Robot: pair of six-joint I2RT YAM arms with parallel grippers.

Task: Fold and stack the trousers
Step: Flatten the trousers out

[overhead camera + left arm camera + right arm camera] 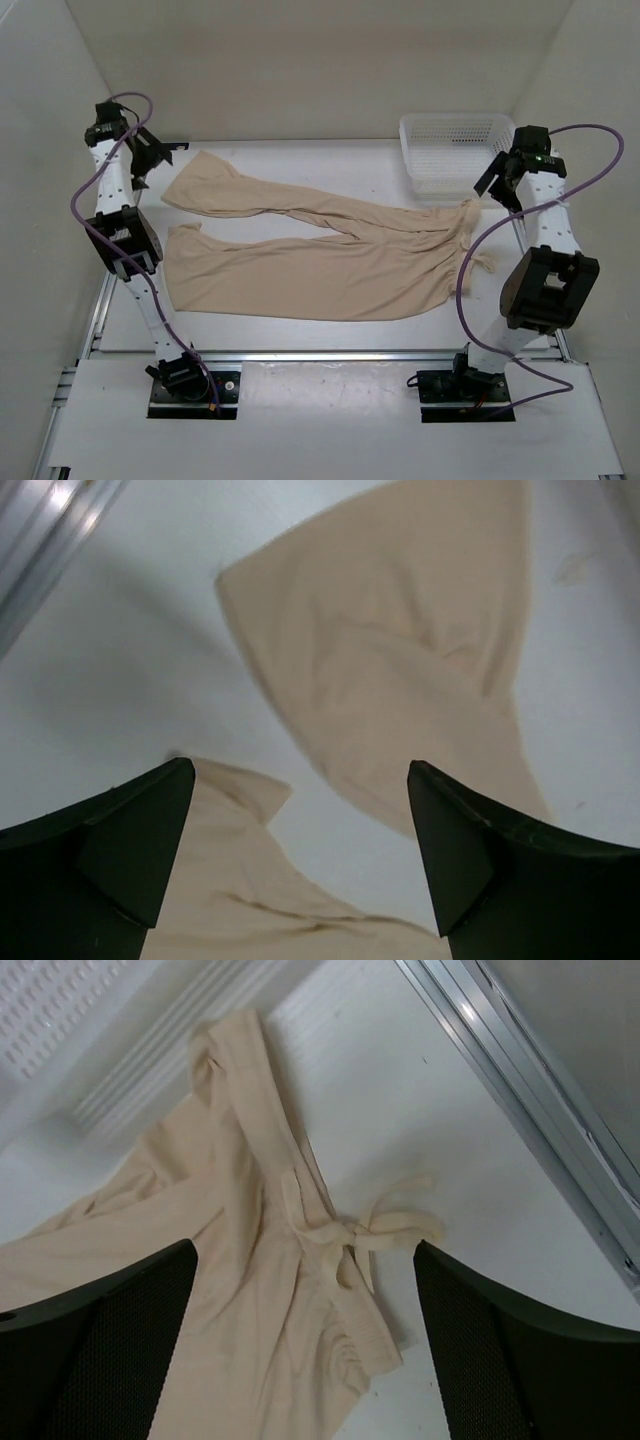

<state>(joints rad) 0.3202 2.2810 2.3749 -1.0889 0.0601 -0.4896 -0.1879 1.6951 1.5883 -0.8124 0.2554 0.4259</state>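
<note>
The beige trousers (320, 255) lie flat across the table, waist at the right, two legs running left. My left gripper (150, 155) is open and empty, raised above the far leg's cuff. In the left wrist view both leg ends (400, 650) show between and beyond the open fingers (130, 850). My right gripper (497, 178) is open and empty, raised above the waistband. The right wrist view shows the waistband (270, 1260) and its tied drawstring (365, 1235) between the open fingers (500, 1350).
A white mesh basket (455, 150) stands at the back right, beside the right gripper. White walls enclose the table on the left, back and right. Aluminium rails (320, 355) run along the near and side edges.
</note>
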